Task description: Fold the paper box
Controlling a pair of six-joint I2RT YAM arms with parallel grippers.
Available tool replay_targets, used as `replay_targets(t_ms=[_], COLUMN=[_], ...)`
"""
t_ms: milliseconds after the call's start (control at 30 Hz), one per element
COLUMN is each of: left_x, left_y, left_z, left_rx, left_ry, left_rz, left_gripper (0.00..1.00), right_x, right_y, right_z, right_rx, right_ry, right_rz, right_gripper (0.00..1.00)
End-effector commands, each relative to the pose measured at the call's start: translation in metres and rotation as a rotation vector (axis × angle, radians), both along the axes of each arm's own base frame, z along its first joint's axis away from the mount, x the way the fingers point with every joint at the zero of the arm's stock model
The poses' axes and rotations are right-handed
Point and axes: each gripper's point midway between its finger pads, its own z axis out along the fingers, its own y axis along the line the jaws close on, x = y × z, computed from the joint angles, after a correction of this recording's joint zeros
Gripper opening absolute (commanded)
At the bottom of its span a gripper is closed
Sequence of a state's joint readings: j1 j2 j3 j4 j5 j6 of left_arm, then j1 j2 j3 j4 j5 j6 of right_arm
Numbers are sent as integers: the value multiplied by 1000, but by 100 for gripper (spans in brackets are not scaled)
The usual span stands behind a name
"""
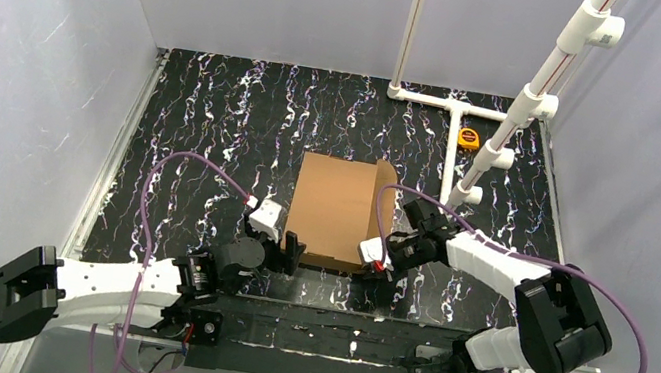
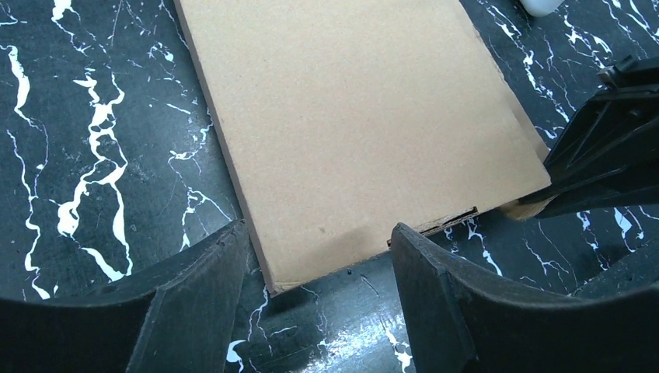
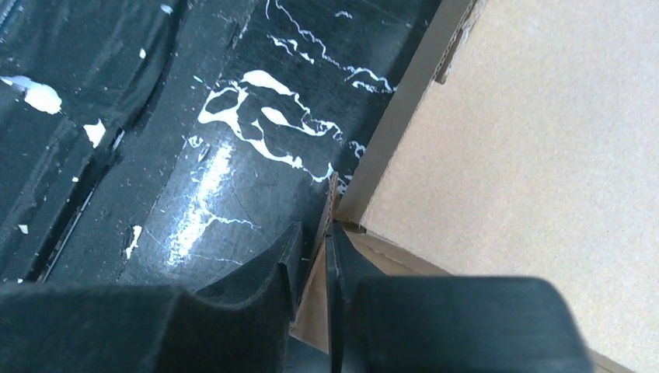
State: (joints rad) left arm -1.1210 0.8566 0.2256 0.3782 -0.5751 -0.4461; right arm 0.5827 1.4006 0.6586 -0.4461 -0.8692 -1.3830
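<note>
The paper box (image 1: 335, 210) lies as a flat brown cardboard rectangle in the middle of the black marbled table, with one side wall raised along its right edge. My left gripper (image 1: 288, 252) is at its near left corner. In the left wrist view that gripper (image 2: 319, 233) stands open and the corner of the box (image 2: 365, 116) lies between the fingertips, untouched. My right gripper (image 1: 373, 260) is at the near right corner. In the right wrist view its jaws (image 3: 313, 231) stand narrowly apart around a thin upright flap of the box (image 3: 528, 140), with a dark gap beside the left finger.
A yellow tape measure (image 1: 468, 138) lies at the back right, beside a white PVC pipe frame (image 1: 522, 107) that rises from the table. Grey walls close in the left, back and right sides. A black base rail (image 1: 312, 331) runs along the near edge.
</note>
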Motion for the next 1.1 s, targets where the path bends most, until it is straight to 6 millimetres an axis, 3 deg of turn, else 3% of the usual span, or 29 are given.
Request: replay_targets(t_ms=[0, 500, 1067], left_x=[8, 20, 26], left_y=[5, 19, 26], left_z=[15, 21, 20], left_rx=[-22, 28, 54], left_ry=[-17, -13, -18], left_rz=[58, 137, 183], left_gripper=[65, 66, 65], right_x=[14, 9, 9], right_y=[-2, -5, -18], right_z=[10, 21, 17], right_rx=[-23, -14, -86], right_ry=[-63, -73, -73], right_rz=[-35, -37, -101], right_gripper=[26, 32, 25])
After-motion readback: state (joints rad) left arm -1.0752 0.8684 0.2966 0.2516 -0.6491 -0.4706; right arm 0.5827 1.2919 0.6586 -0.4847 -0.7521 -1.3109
